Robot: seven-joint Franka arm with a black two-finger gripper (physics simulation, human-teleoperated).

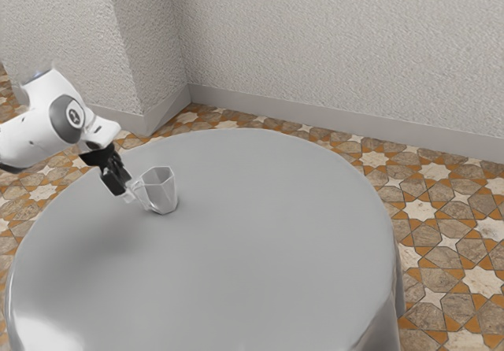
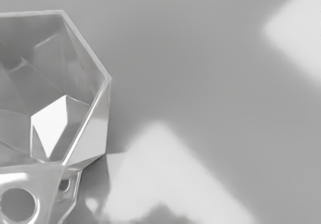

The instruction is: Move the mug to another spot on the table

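Note:
A clear faceted glass mug (image 1: 161, 190) stands upright on the round grey table (image 1: 260, 233), toward the exterior view's left. Its handle points back at the arm. My black gripper (image 1: 124, 186) hangs low right beside that handle, on the side of the exterior view's left, touching it or nearly so. In the wrist view the mug (image 2: 55, 98) is close under my hand, its open rim and inside facets showing, and its handle (image 2: 30, 196) with a round hole lies nearest the hand.
The table (image 2: 210, 83) stretches wide and bare to the exterior view's right and front of the mug. Its rim curves round close behind the arm. Patterned floor tiles (image 1: 449, 209) and white walls surround it.

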